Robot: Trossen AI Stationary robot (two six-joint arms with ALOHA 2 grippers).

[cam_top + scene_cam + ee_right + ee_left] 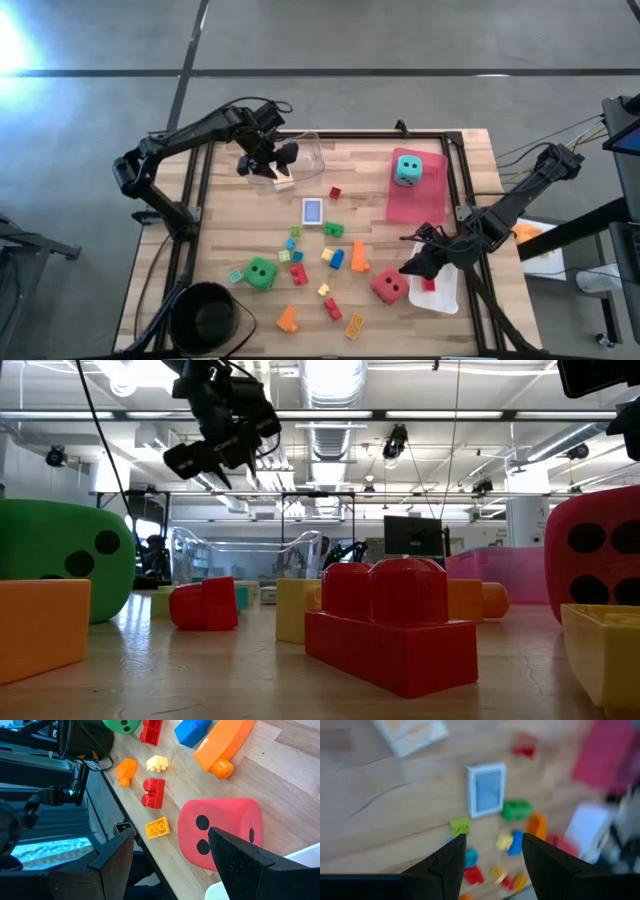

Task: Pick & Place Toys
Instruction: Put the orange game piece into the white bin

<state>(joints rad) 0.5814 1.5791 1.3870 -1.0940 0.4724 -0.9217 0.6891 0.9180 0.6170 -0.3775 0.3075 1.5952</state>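
Note:
Many small bricks lie on the wooden table [240, 225]; a yellow one [390, 625] is nearest in the low view. The blue card box [312, 211] lies flat at mid-table and also shows in the left wrist view [486, 789]. The teal die [407, 168] sits on the pink tray [425, 205]. The green die [260, 272] and red die [390, 287] rest on the table. My left gripper [265, 160] hangs open and empty, high over the clear tray [310, 150]. My right gripper [170, 835] is open and empty, raised near the red die [220, 832].
A white tray [447, 295] at the right near edge holds a red brick [428, 285]. A black bowl [205, 315] stands at the near left corner. A small white and orange piece [283, 180] lies by the clear tray. A black frame edges the table.

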